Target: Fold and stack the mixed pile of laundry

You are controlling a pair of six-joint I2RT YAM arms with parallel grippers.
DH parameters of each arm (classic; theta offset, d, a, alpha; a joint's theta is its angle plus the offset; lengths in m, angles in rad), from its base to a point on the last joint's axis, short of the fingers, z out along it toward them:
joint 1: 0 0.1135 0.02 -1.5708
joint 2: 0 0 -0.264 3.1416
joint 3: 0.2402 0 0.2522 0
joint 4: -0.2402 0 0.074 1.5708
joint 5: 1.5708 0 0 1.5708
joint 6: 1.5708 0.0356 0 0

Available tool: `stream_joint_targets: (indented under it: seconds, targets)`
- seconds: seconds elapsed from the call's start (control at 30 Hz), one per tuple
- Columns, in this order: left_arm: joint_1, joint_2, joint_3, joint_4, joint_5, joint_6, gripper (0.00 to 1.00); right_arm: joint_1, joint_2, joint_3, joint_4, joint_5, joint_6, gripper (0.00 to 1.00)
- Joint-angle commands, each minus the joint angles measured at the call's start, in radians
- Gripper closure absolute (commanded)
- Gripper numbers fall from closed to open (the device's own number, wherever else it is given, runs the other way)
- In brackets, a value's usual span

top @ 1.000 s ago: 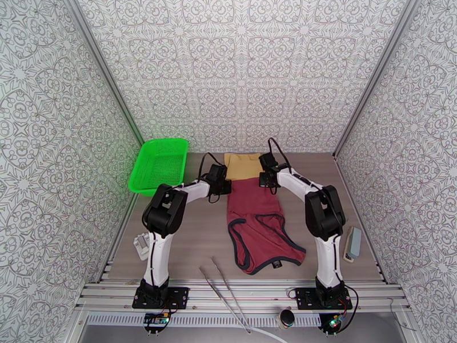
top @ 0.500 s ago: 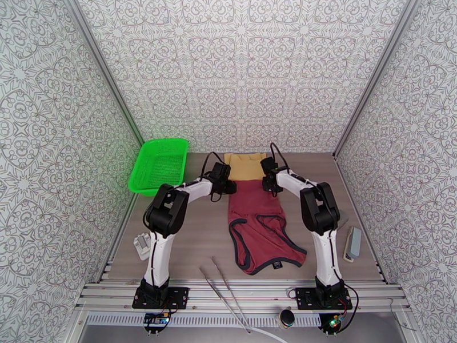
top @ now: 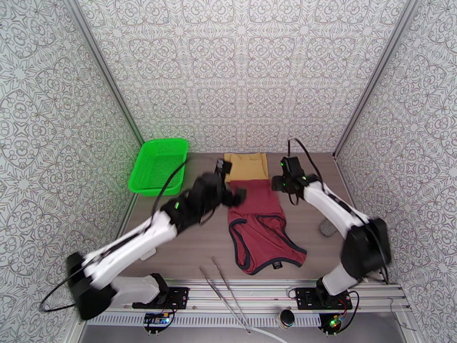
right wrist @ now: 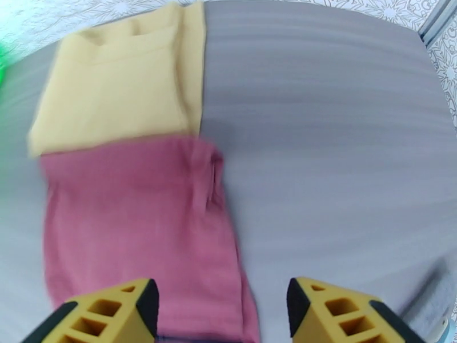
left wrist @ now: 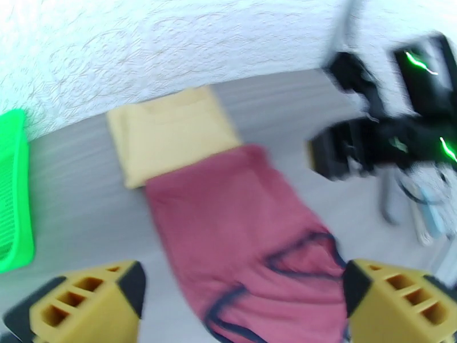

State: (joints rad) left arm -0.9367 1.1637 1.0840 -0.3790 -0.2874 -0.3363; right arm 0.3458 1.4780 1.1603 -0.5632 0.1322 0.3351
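Left gripper (left wrist: 240, 307): yellow fingers (left wrist: 85, 304) spread wide at the bottom corners, nothing between them. Maroon tank top (left wrist: 228, 212) with navy trim flat on grey table (left wrist: 68, 184), far edge meeting tan cloth (left wrist: 171, 132). Green basket (left wrist: 12, 195) at left edge. Blurred black arm (left wrist: 377, 144) upper right.

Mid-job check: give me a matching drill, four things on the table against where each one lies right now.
Things:
1. mustard cloth
2. maroon tank top
3. green basket
4. metal tongs

Places:
A. near edge of the table, towards the middle
B. far left corner
C. centre, spread flat
D. far middle, folded

Pairs: 1-D, 2-C, 3-B, 4-A
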Motion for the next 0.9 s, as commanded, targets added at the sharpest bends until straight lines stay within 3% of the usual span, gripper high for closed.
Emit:
stream_joint_targets:
  seconds: [0.0, 0.13, 0.2, 0.27, 0.33, 0.43, 0.5, 0.67, 0.73, 0.77, 0.87]
  targets:
    - [-0.011, -0.090, -0.204, 0.065, -0.012, -0.107, 0.01, 0.004, -0.108, -0.140, 0.035, -0.087, -0.034, 0.34]
    - [0.177, -0.144, -0.516, 0.554, 0.538, -0.392, 0.01, 0.005, -0.192, -0.223, 0.034, -0.095, -0.038, 0.35]
    - [0.213, -0.109, -0.543, 0.611, 0.636, -0.463, 0.01, 0.005, -0.211, -0.244, 0.033, -0.093, -0.037, 0.34]
    - [0.110, -0.094, -0.474, 0.451, 0.543, -0.382, 0.01, 0.005, -0.224, -0.257, 0.031, -0.092, -0.040, 0.35]
    - [-0.024, -0.059, -0.351, 0.202, 0.352, -0.315, 0.00, 0.005, -0.231, -0.257, 0.024, -0.088, -0.044, 0.35]
    - [-0.159, 0.029, -0.220, -0.054, 0.223, -0.348, 0.01, 0.005, -0.232, -0.245, 0.013, -0.080, -0.055, 0.34]
    - [-0.266, 0.055, -0.177, -0.136, 0.103, -0.392, 0.01, 0.005, -0.236, -0.239, 0.010, -0.078, -0.062, 0.34]
    - [-0.591, 0.027, -0.081, -0.186, -0.402, -0.387, 0.01, 0.005, -0.255, -0.243, 0.017, -0.105, -0.078, 0.32]
    - [-0.604, 0.003, -0.109, -0.088, -0.407, -0.373, 0.00, 0.005, -0.255, -0.244, 0.024, -0.125, -0.087, 0.30]
    - [-0.590, -0.011, -0.138, -0.066, -0.390, -0.427, 0.00, 0.004, -0.255, -0.244, 0.028, -0.133, -0.091, 0.30]
    - [-0.463, -0.047, -0.266, 0.081, -0.189, -0.533, 0.00, 0.004, -0.247, -0.243, 0.034, -0.156, -0.099, 0.30]
